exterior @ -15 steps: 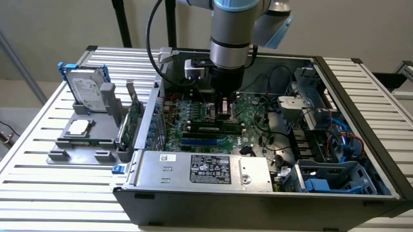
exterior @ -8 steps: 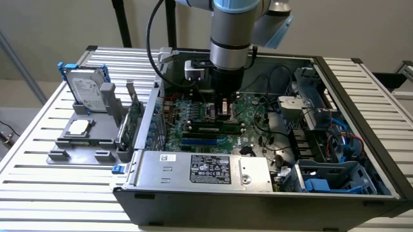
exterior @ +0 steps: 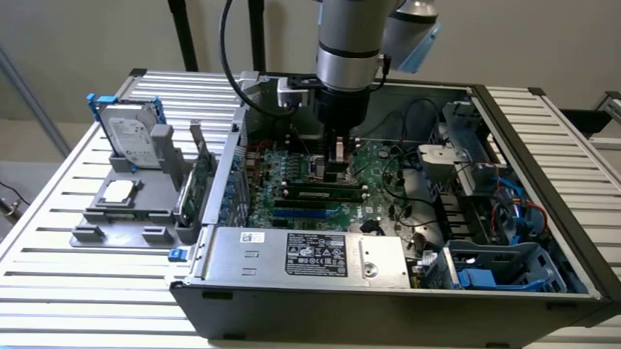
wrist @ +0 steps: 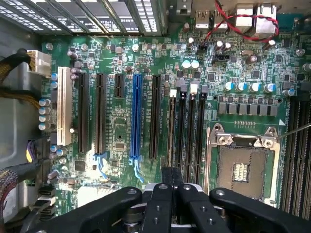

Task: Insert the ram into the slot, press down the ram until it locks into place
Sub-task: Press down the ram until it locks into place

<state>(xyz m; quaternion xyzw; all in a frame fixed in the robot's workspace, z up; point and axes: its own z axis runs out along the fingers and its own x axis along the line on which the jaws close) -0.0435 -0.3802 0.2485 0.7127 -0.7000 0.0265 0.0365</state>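
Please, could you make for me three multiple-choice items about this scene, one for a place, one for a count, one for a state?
1. Where is the hard drive?
A) inside the computer case
B) beside the case, at the exterior view's left
C) on the robot arm
2. How many long blue connectors are on the board?
A) one
B) three
C) five
3. How is the claw?
A) wide open
B) half open
C) shut

1: B, it stands in a holder outside the case wall.
2: A, a single blue strip runs among black ones.
3: C, its fingertips meet.
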